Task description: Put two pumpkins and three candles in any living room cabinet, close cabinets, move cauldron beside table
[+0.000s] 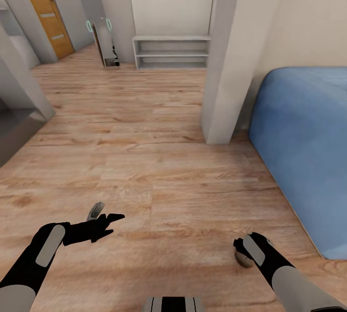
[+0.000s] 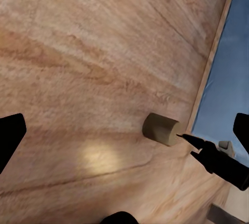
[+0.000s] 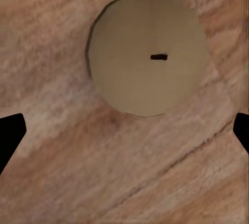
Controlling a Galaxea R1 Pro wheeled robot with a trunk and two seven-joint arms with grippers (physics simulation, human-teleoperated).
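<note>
Wide plank wooden floor [image 1: 144, 157] underfoot, running back toward a white wall with a low grey shelf unit [image 1: 171, 52] and an orange door [image 1: 44, 8]. At the right, a blue sofa [image 1: 303, 148], its edge meeting the floor beside a pale square pillar [image 1: 231, 61]. Nearer in, both black arms held low over the boards. Left end effector [image 1: 103, 223] pointed to the right with fingers spread and nothing between them. Right end effector [image 1: 243, 249] pointed straight down, its two fingertips [image 3: 10, 136] set wide apart at either side of the wrist view, holding nothing. Smallest of all, one candle [image 3: 148, 53], a short beige cylinder standing upright on the floor just beneath the right end effector, near the sofa's edge, dark wick at the centre of its flat top; seen from the side in the left wrist view [image 2: 162, 129]. Likely light, rigid and smooth-sided, perhaps a little slick and easy to tip. Best pinched across the round flanks, low enough for a firm seat.
</note>
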